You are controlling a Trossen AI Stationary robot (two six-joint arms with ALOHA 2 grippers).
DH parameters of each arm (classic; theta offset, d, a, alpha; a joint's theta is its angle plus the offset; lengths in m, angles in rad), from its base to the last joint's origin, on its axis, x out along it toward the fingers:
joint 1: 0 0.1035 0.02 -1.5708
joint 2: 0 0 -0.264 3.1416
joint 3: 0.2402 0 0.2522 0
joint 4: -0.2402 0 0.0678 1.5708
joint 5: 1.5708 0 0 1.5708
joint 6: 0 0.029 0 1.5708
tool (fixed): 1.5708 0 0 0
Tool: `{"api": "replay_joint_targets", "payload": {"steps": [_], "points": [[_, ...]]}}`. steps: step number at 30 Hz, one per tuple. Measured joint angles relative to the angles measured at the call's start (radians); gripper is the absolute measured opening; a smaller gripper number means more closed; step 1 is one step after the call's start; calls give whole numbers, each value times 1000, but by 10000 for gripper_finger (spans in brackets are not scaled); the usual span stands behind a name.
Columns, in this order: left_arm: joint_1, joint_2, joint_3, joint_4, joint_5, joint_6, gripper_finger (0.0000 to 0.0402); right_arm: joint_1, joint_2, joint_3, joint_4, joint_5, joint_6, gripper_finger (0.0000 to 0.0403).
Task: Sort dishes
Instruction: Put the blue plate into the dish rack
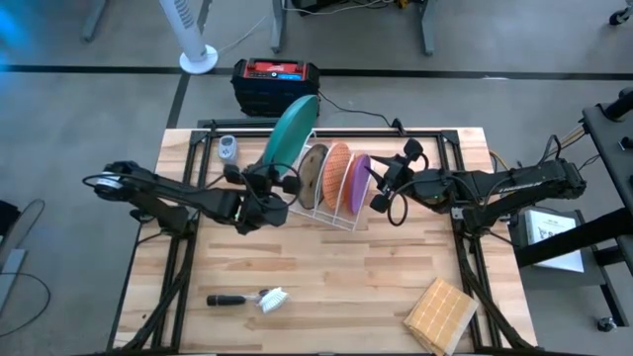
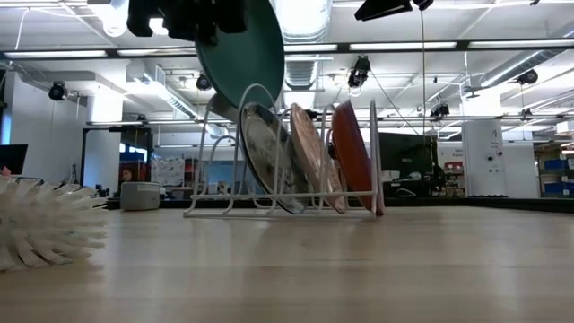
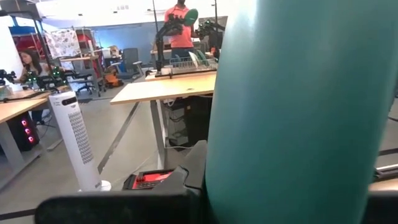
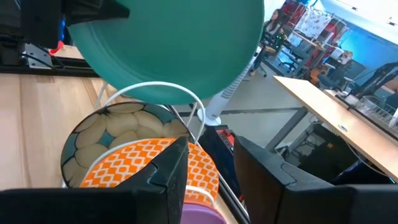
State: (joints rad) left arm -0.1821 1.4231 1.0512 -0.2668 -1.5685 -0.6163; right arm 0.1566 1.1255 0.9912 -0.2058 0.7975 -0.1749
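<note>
The large teal-green plate point(image 1: 291, 136) stands on edge in the air at the left end of the white wire rack point(image 1: 341, 216), with my left gripper point(image 1: 269, 186) shut on it. In the low view its lower rim point(image 2: 235, 100) hangs just above the rack's left loop. The speckled plate point(image 1: 315, 170), the orange plate point(image 1: 337, 170) and the purple plate point(image 1: 358, 180) stand on edge in the rack's slots. My right gripper point(image 1: 381, 186) hovers open at the rack's right end, above the purple plate's rim point(image 4: 200, 211). My left gripper pinches the teal-green plate's rim point(image 3: 212, 184) between its two fingers, at the edge nearest the table's front. The fingers come level from the table's left. The plate stands on edge, leaning, lifted clear of the table; whether its lower rim touches the rack wire I cannot tell.
A dish brush point(image 1: 249, 299) lies near the front edge, and a square wooden block point(image 1: 440, 314) lies at the front right. A small grey object point(image 1: 227, 148) sits at the far left of the table. A black and red box point(image 1: 275, 84) stands beyond the far edge.
</note>
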Motion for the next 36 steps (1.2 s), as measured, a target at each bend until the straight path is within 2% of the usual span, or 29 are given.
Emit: {"api": "replay_joint_targets", "payload": {"steps": [18, 25, 36], "points": [[1, 87, 0, 1, 5, -94, 32, 0, 0, -23, 1, 0, 19, 138], [6, 94, -1, 2, 11, -119, 88, 0, 0, -26, 1, 0, 19, 129], [7, 95, -1, -3, 2, -115, 89, 0, 0, -27, 1, 0, 18, 141]]}}
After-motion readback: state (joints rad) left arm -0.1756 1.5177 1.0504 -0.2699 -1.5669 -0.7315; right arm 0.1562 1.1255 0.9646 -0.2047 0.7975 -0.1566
